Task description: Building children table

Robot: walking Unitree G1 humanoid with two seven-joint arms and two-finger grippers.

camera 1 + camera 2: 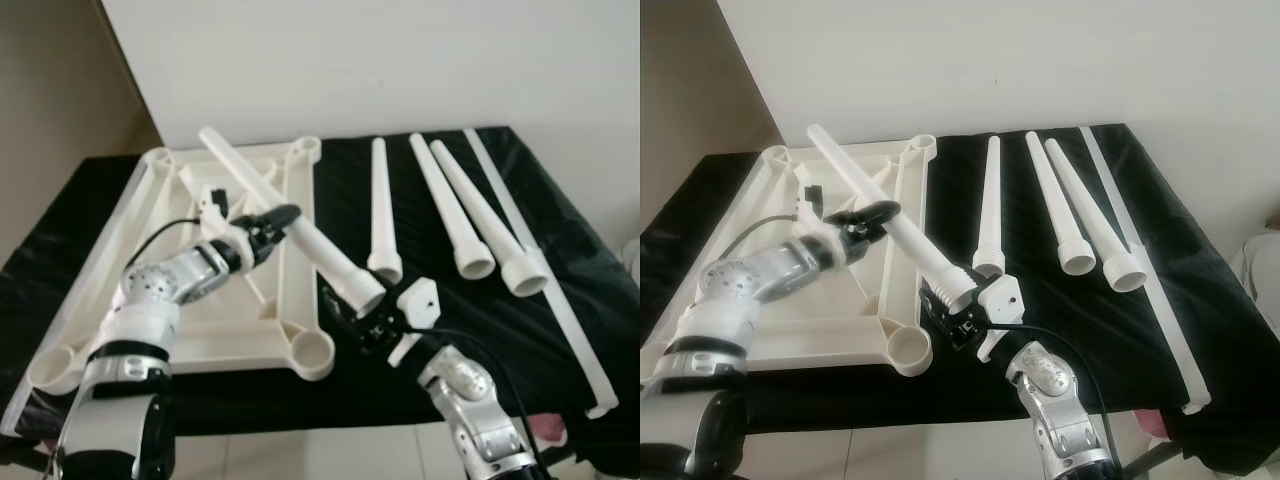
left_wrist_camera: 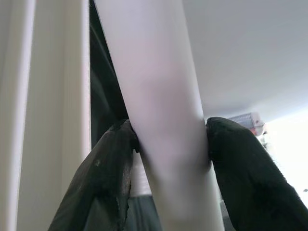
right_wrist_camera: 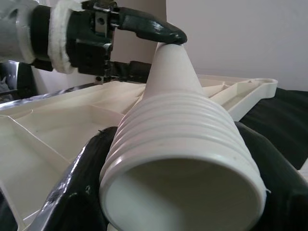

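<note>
a black-covered tabletop (image 1: 560, 250) carries an upturned white table panel (image 1: 150, 250) on the robot's left, with round sockets at its corners. to the right of it three loose white legs (image 1: 381, 210) lie side by side on the cloth, wide threaded ends toward the robot, and beyond them a long thin white strip (image 1: 545, 270) runs along the right edge. a fourth leg (image 1: 275, 215) is held up off the panel, slanting from its narrow tip at the far left down to its ribbed wide end near the panel's near right corner socket (image 1: 312, 352).

the left claw (image 1: 275, 222) is closed around the middle of this raised leg, one black finger (image 2: 108, 183) pressed on each side of the shaft. the right claw (image 1: 355, 305) grips the same leg at its threaded end (image 3: 187, 144), fingers against the ribs on both sides. a white wall rises behind the tabletop.
</note>
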